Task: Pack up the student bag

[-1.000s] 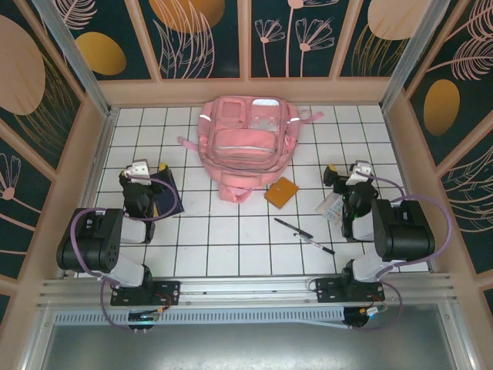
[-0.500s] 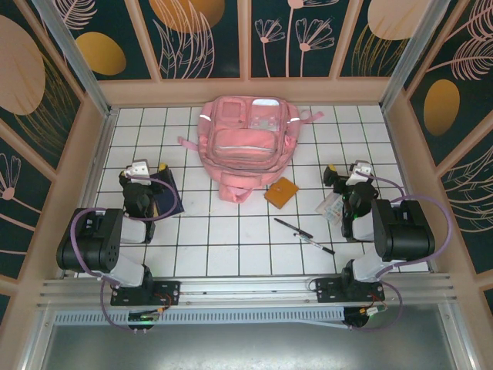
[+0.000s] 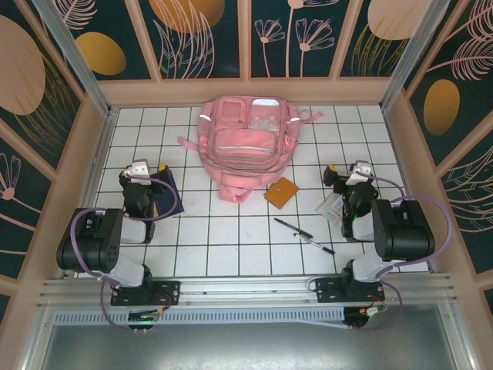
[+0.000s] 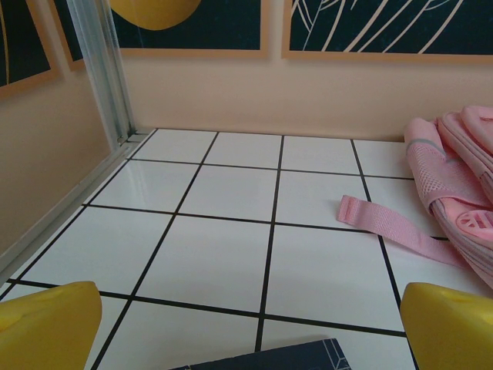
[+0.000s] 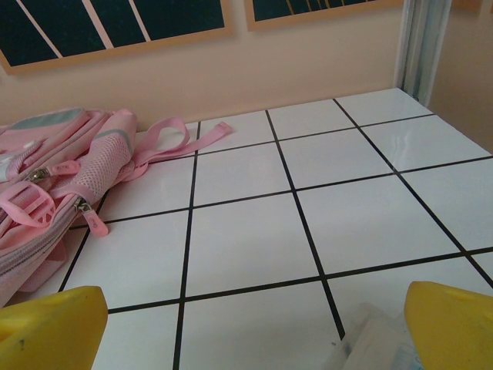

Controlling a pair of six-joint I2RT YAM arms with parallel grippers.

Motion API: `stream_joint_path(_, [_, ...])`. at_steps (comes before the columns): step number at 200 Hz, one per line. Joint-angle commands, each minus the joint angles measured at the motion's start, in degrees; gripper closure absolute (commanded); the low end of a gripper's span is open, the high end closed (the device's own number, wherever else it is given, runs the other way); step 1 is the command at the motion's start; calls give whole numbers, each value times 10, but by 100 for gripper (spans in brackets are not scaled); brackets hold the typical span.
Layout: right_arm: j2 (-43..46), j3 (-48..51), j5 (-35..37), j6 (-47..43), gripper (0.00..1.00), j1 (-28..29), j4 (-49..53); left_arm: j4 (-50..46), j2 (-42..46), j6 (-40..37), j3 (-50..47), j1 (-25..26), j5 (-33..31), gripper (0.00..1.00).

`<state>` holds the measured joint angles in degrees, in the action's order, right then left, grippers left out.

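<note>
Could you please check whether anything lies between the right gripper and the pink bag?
Nothing visible does: bare tiles run from the open right gripper to the bag. A clear packet lies just beneath the gripper, and a small orange case sits off that line, by the bag's near end.

Up top, a dark blue notebook [image 3: 171, 194], near left of the student bag [image 3: 248, 139], is half hidden under the left gripper [image 3: 150, 167]. Near right of the bag, a clear packet [image 3: 331, 205] tucks partly beneath the right gripper [image 3: 345, 171], contents too small to read. Same for the bag's clear pockets [image 3: 246, 142]. Left wrist camera: bag runs off the right edge, notebook clipped at the bottom, yellow fingertips [image 4: 46, 327] cropped. Right wrist: bag chopped at the left edge, packet a blur at the bottom.
</note>
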<state>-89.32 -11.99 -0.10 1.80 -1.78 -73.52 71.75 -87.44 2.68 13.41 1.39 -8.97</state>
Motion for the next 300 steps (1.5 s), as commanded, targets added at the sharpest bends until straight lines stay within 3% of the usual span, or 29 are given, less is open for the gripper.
stream_joint_path(1, [-1, -7, -2, -7, 1, 0, -18, 13, 3, 10, 1, -3, 9, 1])
stream_joint_path(32, [11, -11, 13, -2, 1, 0, -4, -6, 26, 7, 9, -3, 11, 1])
stream_joint_path(43, [48, -33, 49, 8, 1, 2, 68, -146, 90, 19, 49, -2, 14, 1])
stream_joint_path(59, [95, -116, 79, 43, 1, 0, 269, -354, 159, 66, 126, -2, -35, 1])
stream_joint_path(77, [114, -187, 84, 89, 1, 1, 406, -448, 225, 82, 153, -2, -37, 1])
stream_joint_path(105, [142, -257, 61, 191, 1, -1, 536, -551, 320, 190, 181, -2, -9, 1])
stream_joint_path(120, [143, -294, 14, 252, 1, -7, 613, -594, 357, 243, 185, -2, 19, 1])
stream_joint_path(132, [127, -319, -71, 312, 1, -15, 664, -604, 368, 248, 187, -2, 84, 1])
stream_joint_path(149, [88, -339, -238, 329, 1, -13, 673, -625, 343, 269, 199, 2, 216, 1])
stream_joint_path(164, [68, -365, -228, 286, 2, 29, 724, -637, 308, 266, 208, 40, 267, 1])
stream_joint_path(185, [47, -389, -167, 183, 4, 87, 757, -653, 253, 248, 230, 127, 229, 1])
stream_joint_path(202, [28, -395, -190, 132, 9, 98, 743, -662, 192, 259, 264, 176, 213, 1])
stream_joint_path(218, [13, -398, -198, 105, 13, 98, 716, -701, 133, 267, 316, 226, 157, 1])
stream_joint_path(253, [-45, -442, -220, 88, 18, 78, 686, -778, 33, 407, 397, 262, 106, 1])
stream_joint_path(300, [-155, -510, -289, 113, 26, 27, 632, -827, -58, 518, 420, 295, 50, 3])
